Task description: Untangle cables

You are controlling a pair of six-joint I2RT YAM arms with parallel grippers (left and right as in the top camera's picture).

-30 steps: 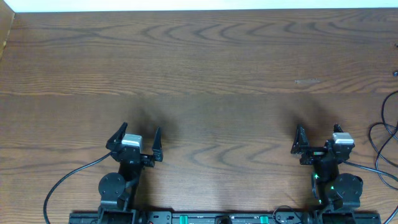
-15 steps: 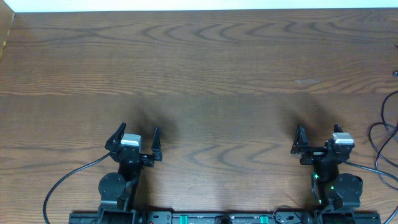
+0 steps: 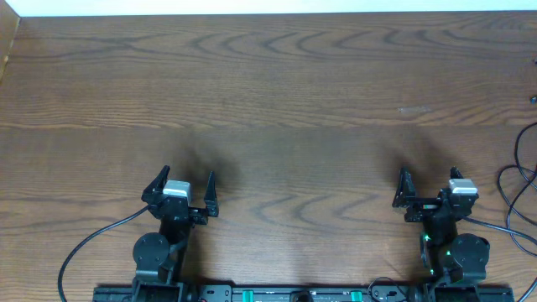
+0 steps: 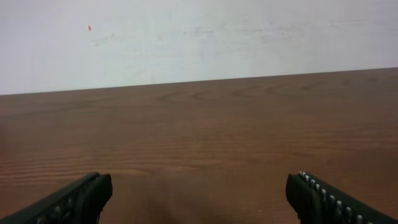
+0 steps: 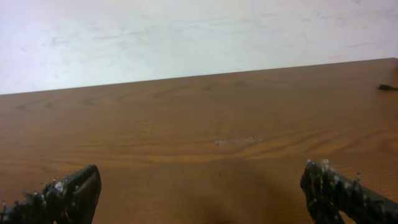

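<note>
The cables (image 3: 503,183) show only in part. Thin black cords curve in from the right edge of the overhead view and bend back out of it. How much of them lies beyond that edge, and whether they are knotted together, cannot be told. They lie out to the right of the right claw (image 3: 429,173), apart from it and touching neither finger. One loop lies level with the claw, and another strand lies farther forward. In the right wrist view a small dark plug end (image 5: 387,87) lies on the wood far ahead and to the right of that claw (image 5: 200,171), at the very edge of the picture.

The right claw is released, with its jaws spread wide and nothing between them. The left claw (image 3: 190,173) is also released and spread wide, and its wrist view (image 4: 199,183) shows only bare wood between the fingers. The cords are well apart from it, on the far side of the right claw.

Both claws sit low over a brown wood-grain table (image 3: 277,92) that stretches away ahead of them. A plain white wall (image 4: 199,37) meets its far edge.
</note>
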